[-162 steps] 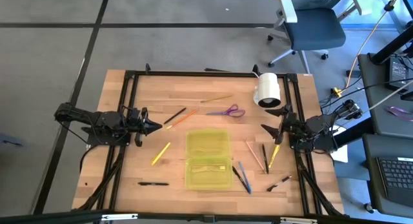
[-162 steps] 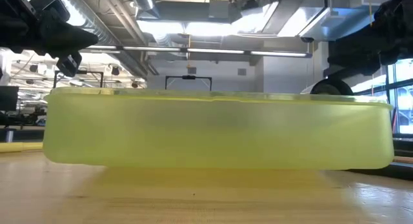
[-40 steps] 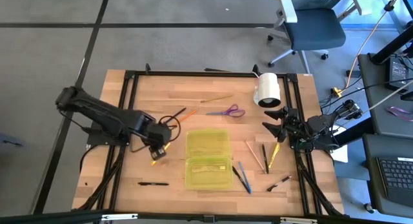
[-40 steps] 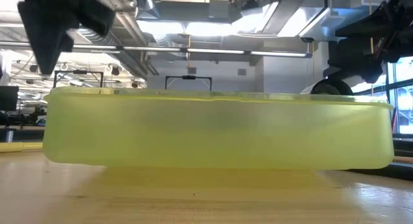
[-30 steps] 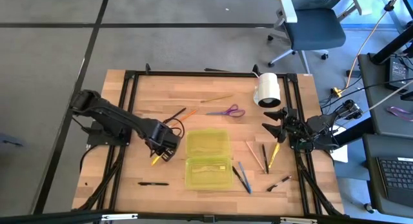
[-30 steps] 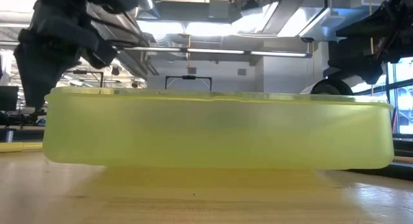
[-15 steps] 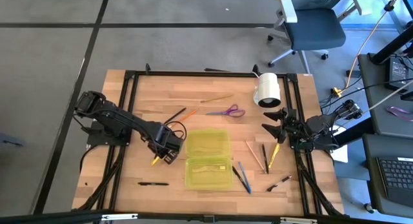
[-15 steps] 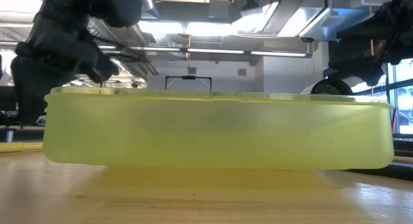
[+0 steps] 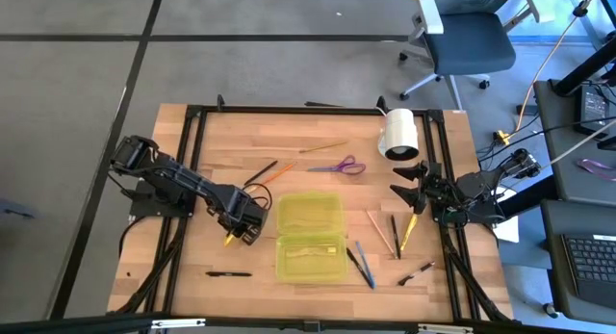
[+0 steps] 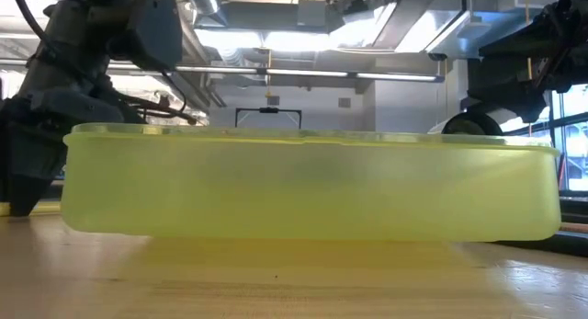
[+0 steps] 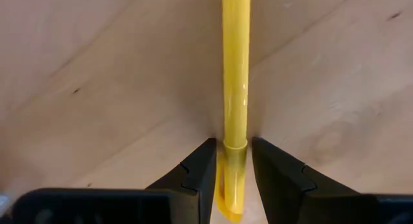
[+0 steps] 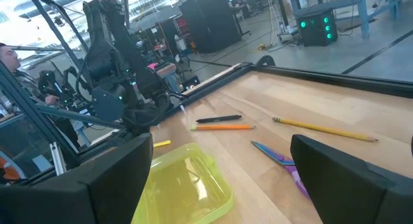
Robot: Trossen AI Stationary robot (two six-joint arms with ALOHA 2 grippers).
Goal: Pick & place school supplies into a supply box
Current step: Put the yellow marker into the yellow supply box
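My left gripper (image 9: 241,228) is down at the table, left of the supply box (image 9: 311,236), and is closing on a yellow pen (image 9: 229,242). In the low view, the left gripper (image 10: 23,195) reaches the tabletop beside the box's wall (image 10: 312,186). The box is translucent yellow-green and lies open with both halves flat. My right gripper (image 9: 409,187) waits open at the table's right edge. Purple scissors (image 9: 339,166) and an orange and a black pen (image 9: 265,172) lie on the far side of the box. My left gripper is closing on the yellow pen with its two fingers (image 11: 201,162) at the capped end with the clip (image 11: 233,153). The fingers come from above, pointing down, and lie across the pen. The pen lies flat on the wood, its long barrel (image 11: 235,56) running away from the fingers.
A white lamp (image 9: 400,134) stands at the far right. A wood pencil (image 9: 322,147) lies near the far edge and a black pen (image 9: 228,273) near the near-left corner. Several pens (image 9: 385,233) lie right of the box. Black frame rails run along the table's sides.
My left gripper has moved slightly toward the near edge and come down to the tabletop over the yellow pen. The pen lies where it was. The right arm has kept still.
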